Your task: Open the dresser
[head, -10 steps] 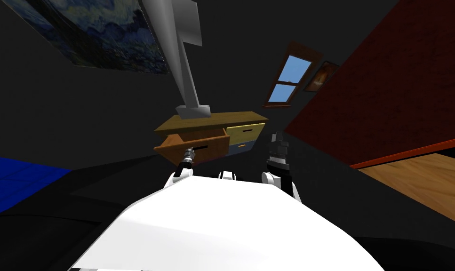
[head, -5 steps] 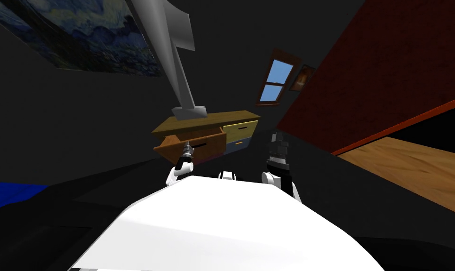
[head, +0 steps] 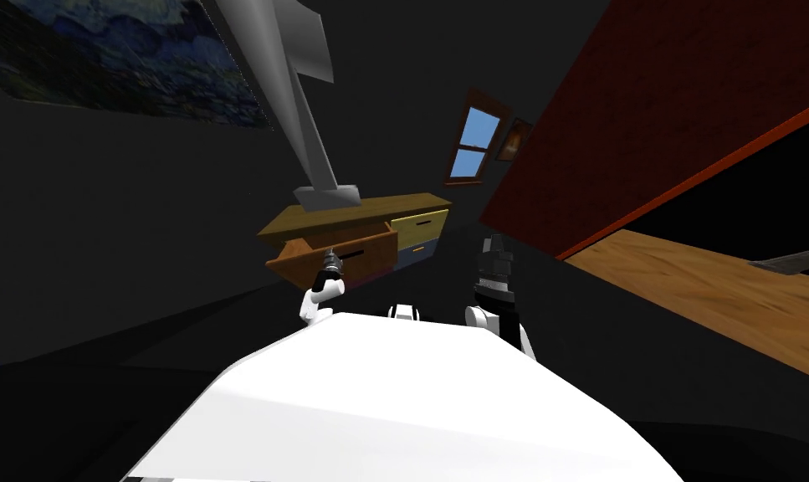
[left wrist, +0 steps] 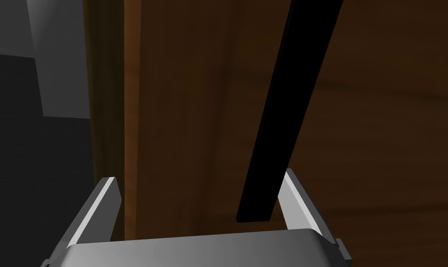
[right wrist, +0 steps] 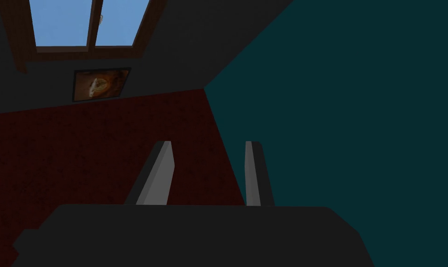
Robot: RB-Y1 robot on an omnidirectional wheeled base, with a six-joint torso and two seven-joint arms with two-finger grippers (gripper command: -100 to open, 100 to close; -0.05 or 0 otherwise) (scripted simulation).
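Note:
The wooden dresser (head: 356, 216) stands ahead against a dark wall. Its brown upper left drawer (head: 337, 255) is pulled out, while the yellow drawer (head: 419, 226) beside it sits flush. My left gripper (head: 330, 261) is just in front of the pulled-out drawer. In the left wrist view this gripper (left wrist: 199, 194) is open wide before the brown drawer front (left wrist: 181, 116). The end of the black handle bar (left wrist: 292, 106) lies between the fingers, close to one fingertip (left wrist: 294, 187), ungripped. My right gripper (head: 494, 251) is raised at the right, away from the dresser, its fingers (right wrist: 161, 174) apart on nothing.
A grey stand with a tall slanted post (head: 327, 196) rests on the dresser top. A red wall (head: 645, 125) runs along the right, with a wooden floor (head: 712, 293) below it. A window (head: 476, 141) is beyond the dresser. Dark floor lies around me.
My left gripper has opened and let go of the drawer handle. The drawer stays pulled out. My head view has swung, so the dresser sits slightly further left and smaller.

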